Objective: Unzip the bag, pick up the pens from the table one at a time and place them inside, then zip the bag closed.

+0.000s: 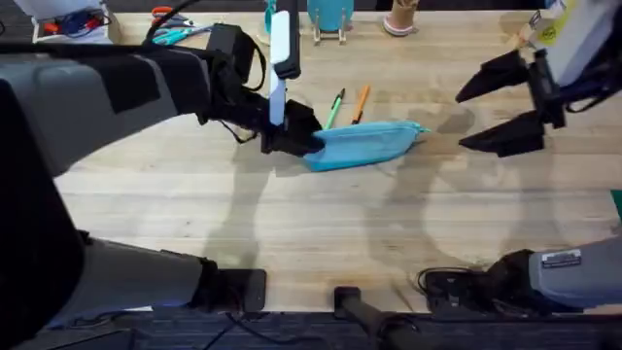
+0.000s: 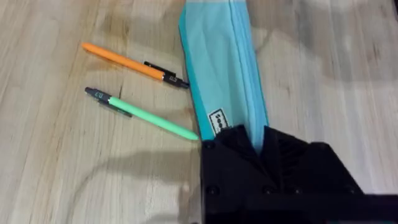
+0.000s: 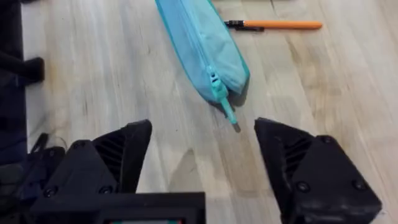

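The bag (image 1: 364, 144) is lying on the worktop (image 1: 292, 214), zipper shut. The left claw (image 1: 292, 136) is pinching the bag's end. The green pen (image 1: 335, 107) and orange pen (image 1: 361, 102) are lying just behind the bag. The right claw (image 1: 501, 107) is gaping wide near its zipper-pull (image 3: 227, 112) end.

Left arm: grey shell segments joined by black joints, black wrist block, thin black cable looping beside it.
Left gripper (image 1: 292, 139): matte black body, several small screws on its near face.
Right arm: pale grey link with a white label near its base, black cable coiled beside.
Right gripper (image 1: 498, 107): 2 black wedge-shaped fingers (image 3: 310, 171), ribbed inner faces, round screws at the corners.
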